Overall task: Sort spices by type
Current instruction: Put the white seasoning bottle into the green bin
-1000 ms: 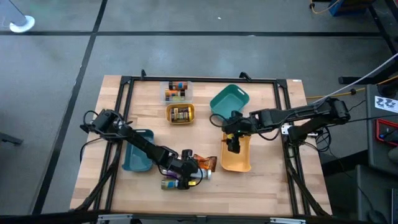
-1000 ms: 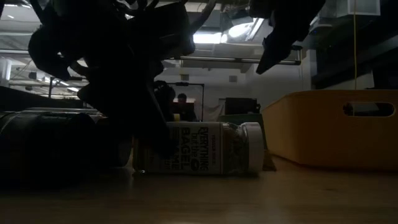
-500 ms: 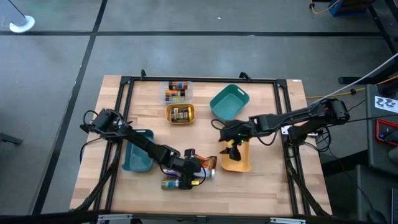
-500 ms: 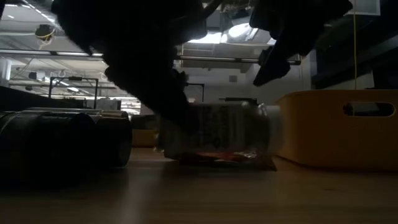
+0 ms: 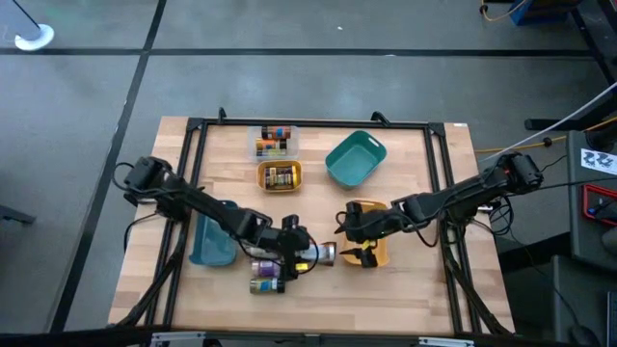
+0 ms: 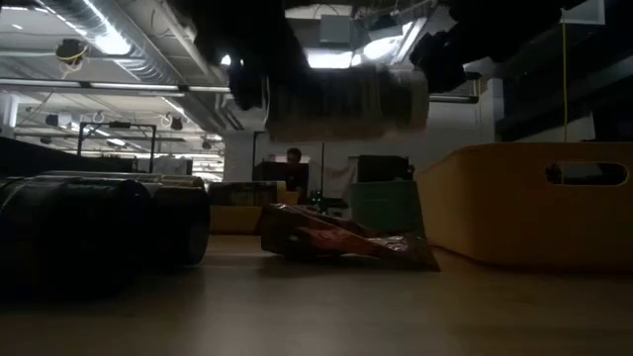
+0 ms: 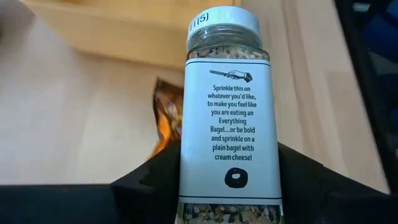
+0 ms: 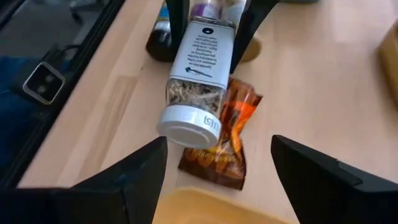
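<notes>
A spice jar (image 5: 318, 253) with a white label and a white cap hangs level in my left gripper (image 5: 301, 253), well above the table in the low view (image 6: 341, 99). Under it the orange-brown packet (image 6: 341, 242) lies flat on the wood. My right gripper (image 5: 359, 253) is open over the left edge of the orange-yellow tray (image 5: 376, 249), its fingers pointing at the jar's cap (image 8: 186, 127) without touching it. Three jars (image 5: 264, 278) lie on their sides near the left gripper. My left gripper pinches the jar between its two fingers (image 7: 149, 180), on the lower half of the labelled body (image 7: 227, 186), away from the cap. The fingers reach from the table's left and lie along the jar. The jar is level, cap toward the right, lifted clear above the packet.
A blue tray (image 5: 212, 241) sits behind the left gripper. At the far side stand a clear tray (image 5: 273, 142) and a small yellow tray (image 5: 279, 175), both holding jars, and a teal tray (image 5: 355, 159). Bare wood lies along the near edge.
The left gripper has raised the white-labelled jar from lying on the table to well clear of it, uncovering the packet, which stayed put. The right gripper has moved from the yellow tray's far end toward the near edge and the jar.
</notes>
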`<state>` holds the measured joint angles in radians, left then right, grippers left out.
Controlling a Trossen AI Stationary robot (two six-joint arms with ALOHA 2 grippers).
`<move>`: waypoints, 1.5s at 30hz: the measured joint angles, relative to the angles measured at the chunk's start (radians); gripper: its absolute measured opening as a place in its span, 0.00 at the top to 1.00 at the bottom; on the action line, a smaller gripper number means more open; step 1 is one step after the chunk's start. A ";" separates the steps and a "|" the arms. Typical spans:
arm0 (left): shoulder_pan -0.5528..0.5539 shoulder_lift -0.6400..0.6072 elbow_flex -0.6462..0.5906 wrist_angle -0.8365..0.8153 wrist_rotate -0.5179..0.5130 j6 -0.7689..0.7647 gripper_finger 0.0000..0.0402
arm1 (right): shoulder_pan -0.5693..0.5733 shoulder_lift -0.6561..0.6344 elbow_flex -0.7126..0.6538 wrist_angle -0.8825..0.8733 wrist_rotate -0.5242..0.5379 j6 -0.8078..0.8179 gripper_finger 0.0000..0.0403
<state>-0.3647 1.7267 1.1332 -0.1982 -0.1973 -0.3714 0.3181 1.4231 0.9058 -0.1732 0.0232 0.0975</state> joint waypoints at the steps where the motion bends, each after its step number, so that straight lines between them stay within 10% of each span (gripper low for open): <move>1: 0.003 -0.014 0.000 0.000 -0.005 0.007 0.52 | 0.008 0.000 0.000 0.009 0.026 0.001 0.29; 45: 0.016 -0.087 0.000 0.134 -0.136 0.133 0.52 | 0.022 0.000 0.000 0.180 0.066 0.054 0.41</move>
<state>-0.3485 1.6402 1.1332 -0.0638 -0.3330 -0.2386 0.3401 1.4231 0.9058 0.0071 0.0896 0.1513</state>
